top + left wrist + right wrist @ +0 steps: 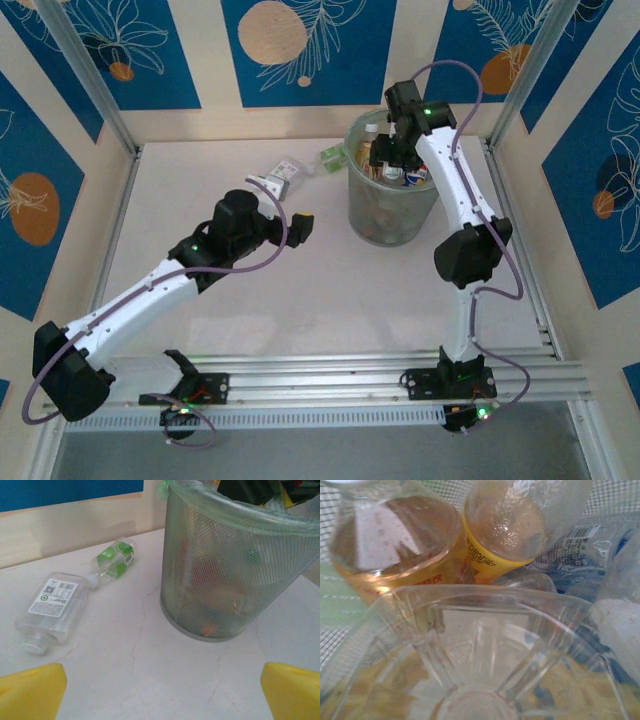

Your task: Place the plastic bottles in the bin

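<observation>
Plastic is heaped to the rim of the bin (385,218), so the bottle (480,655) at the right claw (400,150), whose grip cannot be told, might be spilled over the side. A clear bottle (52,607) and a green-labelled bottle (116,560) lie on the bench (300,320) nearby, before the spread left claw (299,228).

Right tool (398,152) above the bottle-filled bin (385,218); left tool (299,228) near two loose bottles (277,181).

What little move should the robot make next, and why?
Probably ease the left arm toward the clear white-labelled bottle. Its jaws stand wide open and empty, that bottle lies nearest them on the table, and it and the green-labelled bottle beyond it lie outside the bin.
</observation>
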